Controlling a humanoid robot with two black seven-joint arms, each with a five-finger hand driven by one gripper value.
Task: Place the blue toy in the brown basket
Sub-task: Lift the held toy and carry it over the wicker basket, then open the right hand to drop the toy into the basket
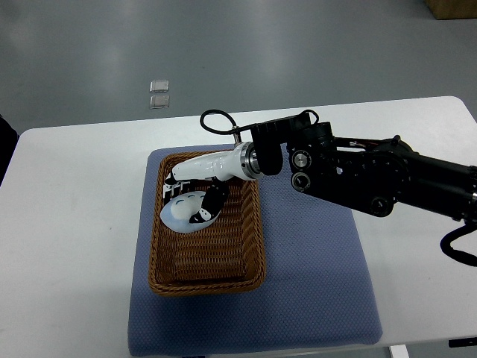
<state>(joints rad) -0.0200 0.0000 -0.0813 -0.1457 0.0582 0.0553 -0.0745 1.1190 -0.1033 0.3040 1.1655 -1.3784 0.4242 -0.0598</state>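
A pale blue toy (181, 214) is in the far left part of the brown wicker basket (223, 261), low over or on its bottom; I cannot tell which. My right hand (200, 200), white with black fingers, reaches in from the right on a black arm (358, 175). Its fingers (215, 200) curl around the toy's right side and top. The toy's right edge is hidden under them.
The basket stands on a blue-grey mat (313, 276) on a white table (67, 224). Two small clear squares (159, 93) lie on the floor beyond the table. A dark shape (4, 149) shows at the left edge.
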